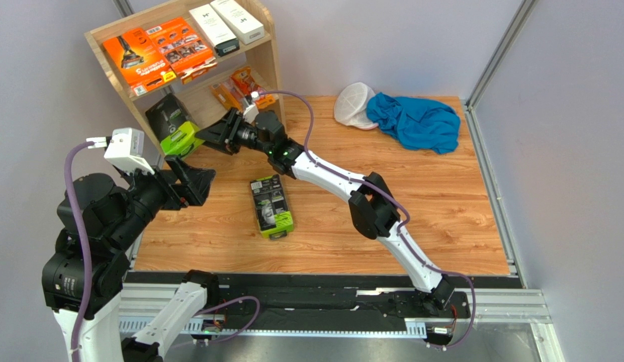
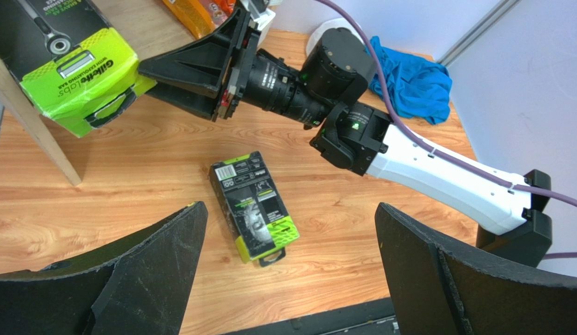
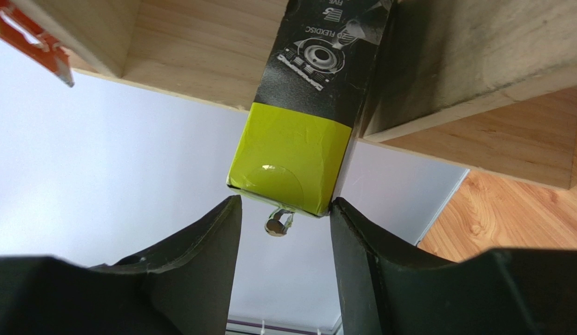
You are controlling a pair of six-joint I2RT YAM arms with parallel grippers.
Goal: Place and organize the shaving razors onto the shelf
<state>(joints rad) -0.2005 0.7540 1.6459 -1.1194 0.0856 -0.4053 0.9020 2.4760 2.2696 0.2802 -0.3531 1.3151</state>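
Observation:
The light-wood shelf [image 1: 272, 64] stands at the back left. Its top tier holds two flat orange packs [image 1: 138, 59] and two white boxes [image 1: 214, 29]. Small orange packets [image 1: 239, 87] lie on the lower tier. A black-and-lime pack [image 1: 173, 124] stands on the lower tier's left. My right gripper [image 1: 204, 138] is partly closed, and its fingertips flank that pack's lime end [image 3: 291, 164]. A second black-and-lime pack [image 1: 272, 205] lies flat on the table. My left gripper [image 1: 201, 187] is open and empty, hovering left of it [image 2: 255, 206].
A blue cloth [image 1: 413, 121] and a white mesh cap [image 1: 355, 105] lie at the back right. Grey walls close in the table on the left, back and right. The right arm [image 1: 330, 175] stretches diagonally across the table's middle.

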